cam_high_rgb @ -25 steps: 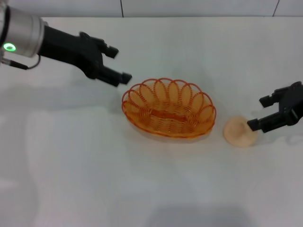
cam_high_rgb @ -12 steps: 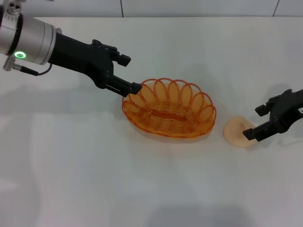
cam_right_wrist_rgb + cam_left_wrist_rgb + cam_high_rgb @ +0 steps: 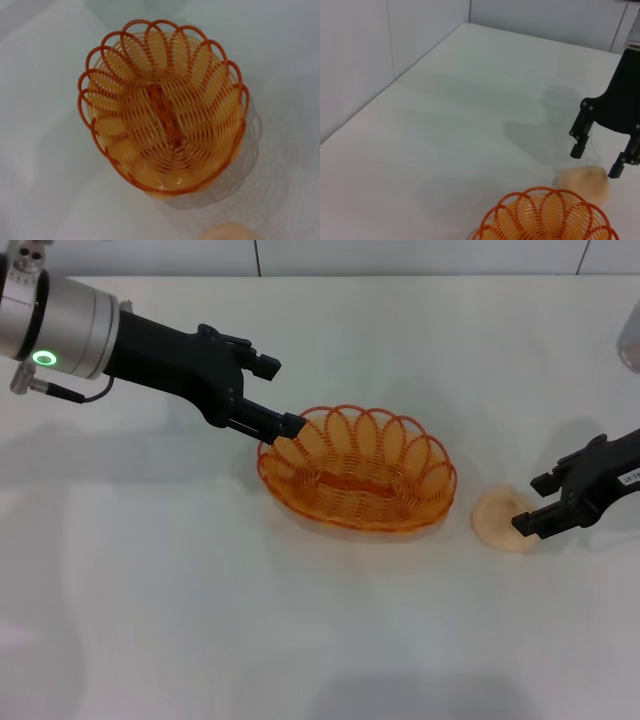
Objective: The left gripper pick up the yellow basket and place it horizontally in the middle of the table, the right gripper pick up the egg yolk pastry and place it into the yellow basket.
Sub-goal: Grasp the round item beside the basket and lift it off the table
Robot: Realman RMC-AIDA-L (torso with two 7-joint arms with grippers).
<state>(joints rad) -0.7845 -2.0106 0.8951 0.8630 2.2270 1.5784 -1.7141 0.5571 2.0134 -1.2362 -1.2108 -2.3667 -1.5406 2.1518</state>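
The yellow basket (image 3: 355, 470) lies lengthwise across the middle of the white table (image 3: 200, 620). My left gripper (image 3: 278, 395) is open at the basket's far-left rim, with one fingertip (image 3: 290, 425) above the rim wires. The egg yolk pastry (image 3: 503, 520) sits on the table just right of the basket. My right gripper (image 3: 533, 502) is open, its fingers on either side of the pastry's right edge. The left wrist view shows the basket rim (image 3: 550, 215), the pastry (image 3: 585, 182) and the right gripper (image 3: 595, 161). The right wrist view shows the basket (image 3: 165, 105) and the pastry's top (image 3: 230, 232).
The table's back edge meets a tiled wall (image 3: 400, 255). A pale grey rounded thing (image 3: 630, 335) shows at the right edge of the head view. White table surface stretches in front of the basket and at the far left.
My left gripper has moved rightward to the basket's left rim and stayed there. My right gripper has shifted slightly lower beside the pastry. The basket and the pastry have not moved.
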